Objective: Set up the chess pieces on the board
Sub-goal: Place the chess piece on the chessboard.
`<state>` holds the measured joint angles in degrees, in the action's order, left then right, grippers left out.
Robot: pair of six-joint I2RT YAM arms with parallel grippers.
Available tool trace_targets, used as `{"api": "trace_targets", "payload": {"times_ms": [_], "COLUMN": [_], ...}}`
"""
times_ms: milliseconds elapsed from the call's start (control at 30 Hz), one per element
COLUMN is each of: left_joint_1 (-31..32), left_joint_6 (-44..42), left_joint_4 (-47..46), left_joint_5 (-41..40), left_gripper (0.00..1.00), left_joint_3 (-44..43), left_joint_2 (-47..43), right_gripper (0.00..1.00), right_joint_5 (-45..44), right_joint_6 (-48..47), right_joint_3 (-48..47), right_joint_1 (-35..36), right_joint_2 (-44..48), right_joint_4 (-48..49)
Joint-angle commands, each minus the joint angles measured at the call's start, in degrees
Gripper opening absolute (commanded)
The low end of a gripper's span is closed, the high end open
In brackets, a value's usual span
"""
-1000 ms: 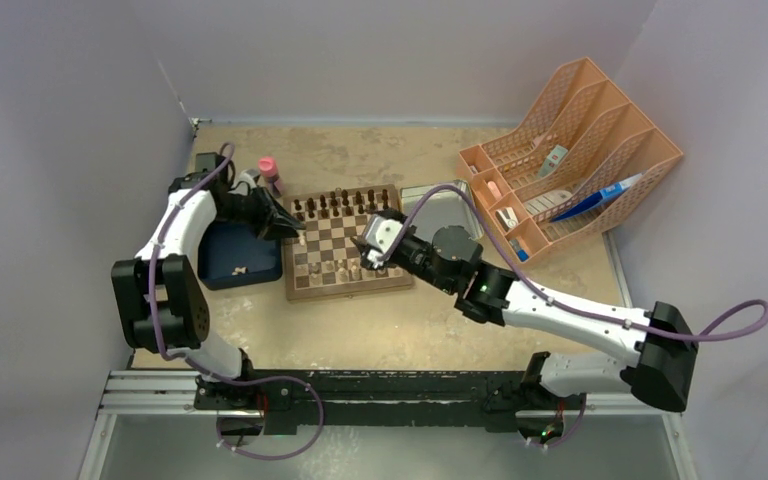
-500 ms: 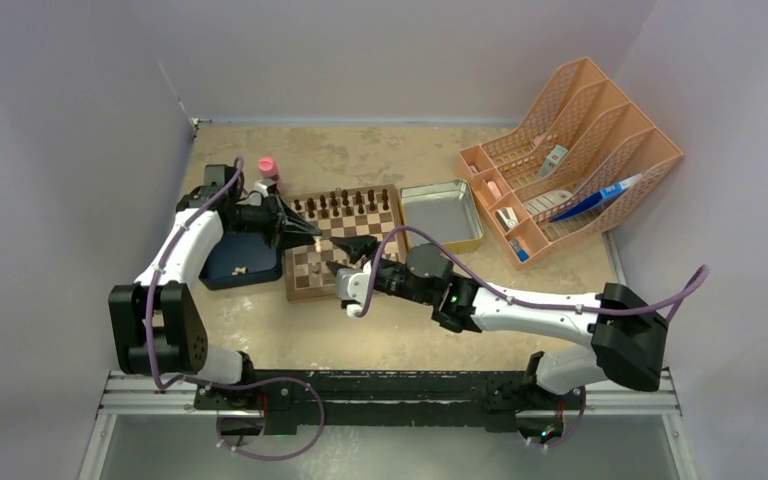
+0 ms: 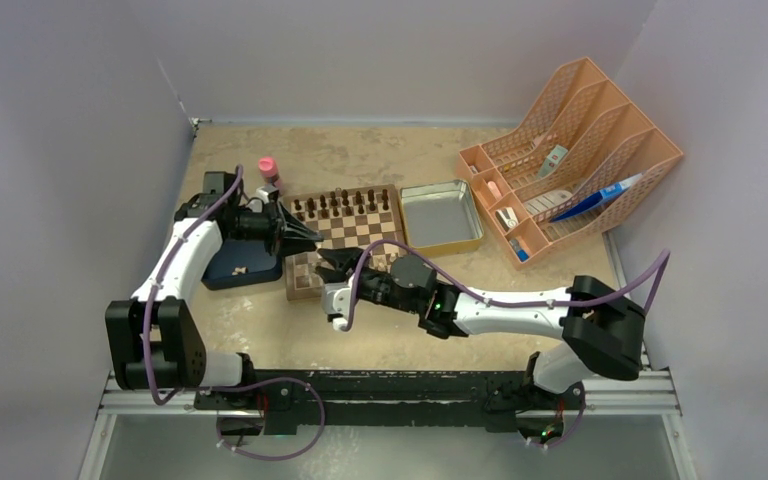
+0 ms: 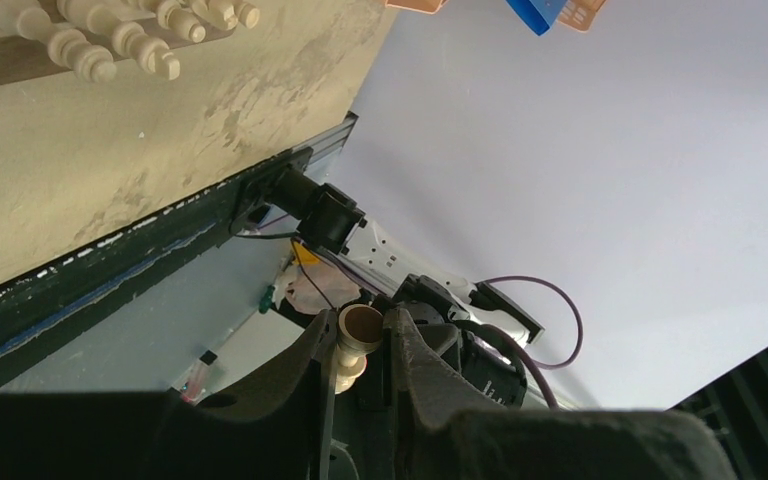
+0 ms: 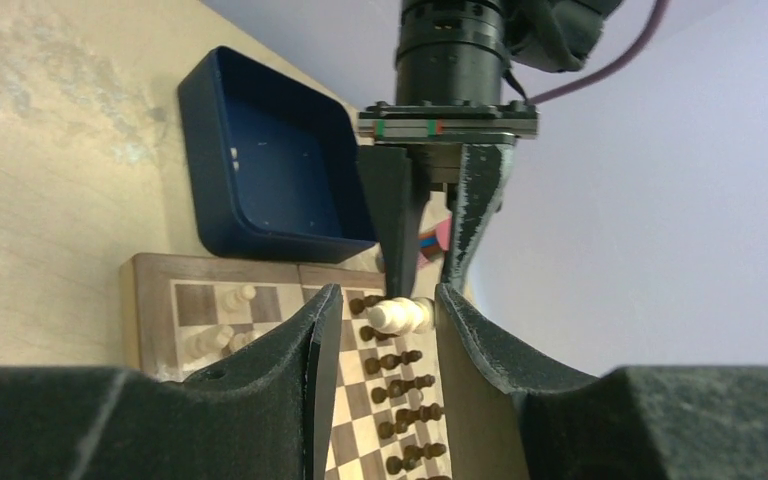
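The board lies mid-table, with dark brown chess pieces along its far rows and a few pale ones near its left corner. My left gripper hovers over the board's left side, shut on a pale chess piece held sideways. My right gripper faces it from the near side. That piece sits between the right gripper's jaws, close to the right finger, with a clear gap to the left finger. The right gripper is open.
A dark blue tray sits left of the board, with a pink-capped bottle behind it. A metal tin lies right of the board. An orange file organiser stands at the back right. Walls close in on both sides.
My right arm has swung left and down across the board to meet the left gripper, and its jaws have narrowed. The left gripper has shifted slightly right, still holding the pale piece.
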<state>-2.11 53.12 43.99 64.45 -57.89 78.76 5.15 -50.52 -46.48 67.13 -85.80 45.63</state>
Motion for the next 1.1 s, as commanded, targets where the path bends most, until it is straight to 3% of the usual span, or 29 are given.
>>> {"api": "trace_targets", "payload": {"times_ms": [0, 633, 833, 1067], "left_joint_1": [0.26, 0.59, 0.61, 0.72], "left_joint_6": [0.82, 1.22, 1.01, 4.30], "left_joint_4": [0.16, 3.15, 3.74, 2.09], "left_joint_5": [2.17, 4.55, 4.43, 3.03], "left_gripper": [0.04, 0.04, 0.04, 0.04], "left_joint_3": [0.17, 0.39, 0.76, 1.14], "left_joint_2": [-2.97, -5.29, -5.28, -5.98], "right_gripper": [0.41, 0.42, 0.34, 0.33], "right_joint_5": [-3.57, -6.91, -9.29, -8.94], "right_joint_6": [-0.16, -3.07, -3.56, -4.23], "right_joint_3": [-0.59, -0.70, -0.48, 0.37], "right_joint_1": [0.28, 0.45, 0.49, 0.98], "right_joint_2": [0.86, -1.58, -2.12, -1.69], "right_joint_4": [7.04, 8.15, 11.26, 13.08]}}
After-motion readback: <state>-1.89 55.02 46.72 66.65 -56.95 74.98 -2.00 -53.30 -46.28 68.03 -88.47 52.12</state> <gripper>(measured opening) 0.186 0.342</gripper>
